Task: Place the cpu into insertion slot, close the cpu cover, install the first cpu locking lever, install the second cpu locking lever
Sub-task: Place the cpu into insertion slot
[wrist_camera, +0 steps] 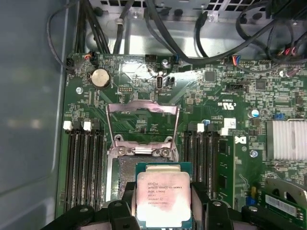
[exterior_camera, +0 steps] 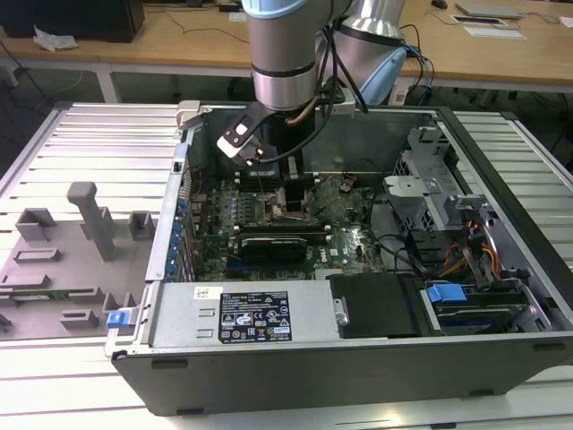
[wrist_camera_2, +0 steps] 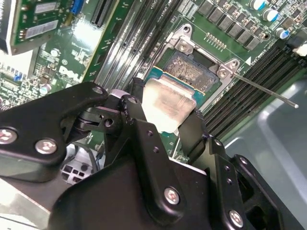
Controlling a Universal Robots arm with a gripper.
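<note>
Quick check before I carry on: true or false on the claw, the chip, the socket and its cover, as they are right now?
1. The claw grips the chip by two opposite edges. True.
2. The chip is seated flat in the socket. False: the claw holds it over the socket, and part of the contact field is uncovered.
3. The cover is shut over the socket. False: it is swung open, and the board shows through its cut-out.
4. Memory slots run along both sides of the socket. True.
</note>
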